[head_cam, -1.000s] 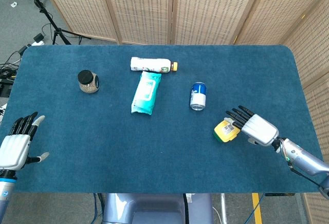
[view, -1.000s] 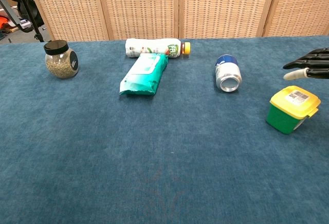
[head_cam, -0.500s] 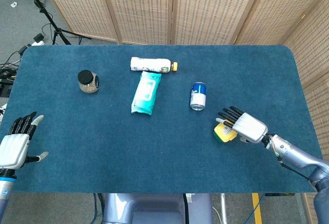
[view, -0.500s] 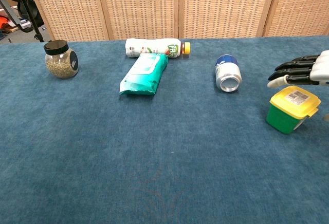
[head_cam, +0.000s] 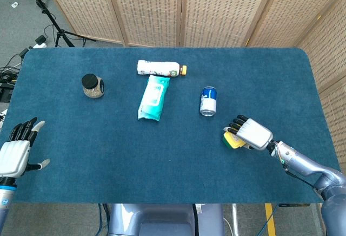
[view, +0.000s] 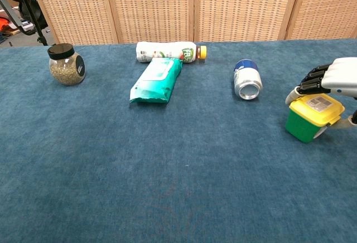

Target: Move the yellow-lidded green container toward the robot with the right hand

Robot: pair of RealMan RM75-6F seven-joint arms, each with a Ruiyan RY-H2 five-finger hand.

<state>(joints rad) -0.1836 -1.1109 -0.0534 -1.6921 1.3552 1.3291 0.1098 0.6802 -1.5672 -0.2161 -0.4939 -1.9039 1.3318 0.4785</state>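
- Looking from the head view: right robot hand (head_cam: 250, 133) covers part of the yellow-lidded green container (head_cam: 232, 141) right of the tabletop's middle; grip unclear; left robot hand (head_cam: 15, 152) spread, empty
- Chest view: fingers (view: 308, 79) drape behind the lid; thumb mostly cut off

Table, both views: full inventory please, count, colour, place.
green container: 1, green with yellow lid, right side of table, under the right hand
can: 1, blue and white, lying on its side, right of centre
wipes pack: 1, teal, centre-left, just in front of the bottle
bottle: 1, white with orange cap, lying on its side, far centre
jar: 1, clear with black lid, upright, far left
table: 1, blue cloth
right hand: over the container's lid
left hand: fingers spread, holds nothing, near left edge
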